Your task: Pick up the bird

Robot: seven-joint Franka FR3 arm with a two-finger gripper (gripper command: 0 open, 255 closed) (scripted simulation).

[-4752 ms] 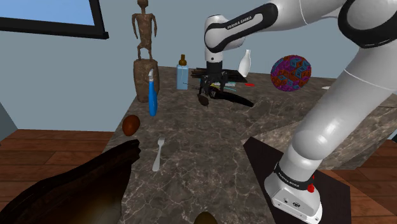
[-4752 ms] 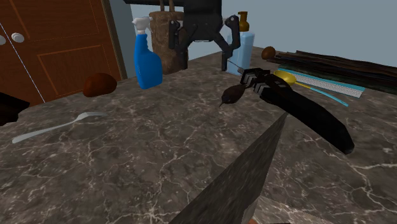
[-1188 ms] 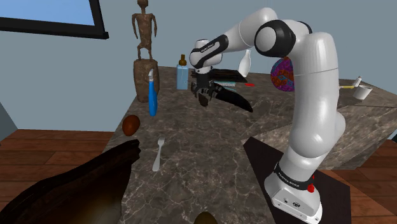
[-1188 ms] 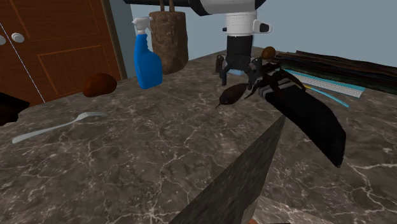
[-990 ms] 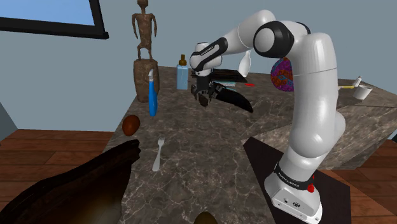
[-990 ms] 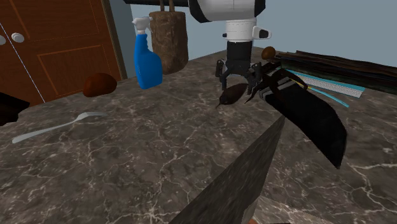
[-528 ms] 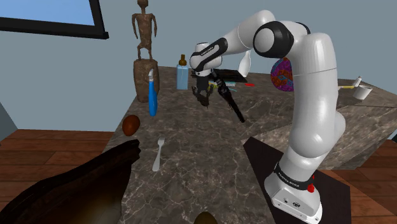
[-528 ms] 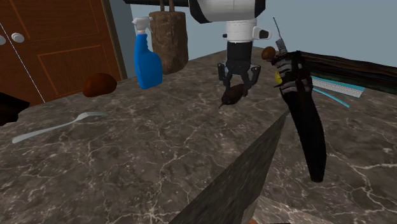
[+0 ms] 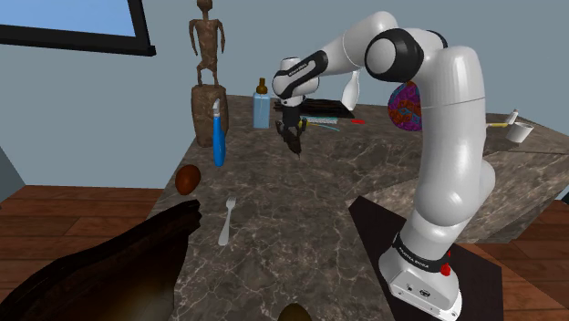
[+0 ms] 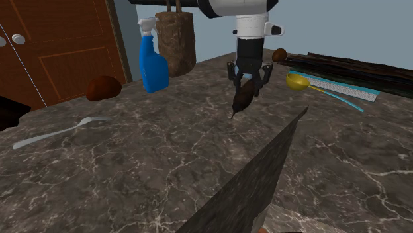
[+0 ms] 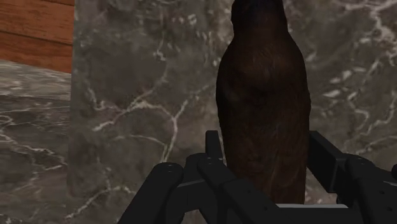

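Fork (image 10: 56, 131): lies flat on the marble table (image 10: 165, 172), at the second exterior view's left.
Spray bottle (image 10: 151, 58): blue, upright.
Pincer (image 10: 246, 85): clenched on the bird, one finger against each flank.
Bird (image 10: 241, 100): dark brown, hanging lengthwise from the pincer over the table.
Scoop (image 10: 298, 81): yellow, right of the bird.

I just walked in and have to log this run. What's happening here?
The white arm has its black gripper shut on a small dark brown bird, which hangs pointing down from the fingers, apparently just clear of the marble table. A blue spray bottle, a fork and a yellow scoop sit nearby, untouched.
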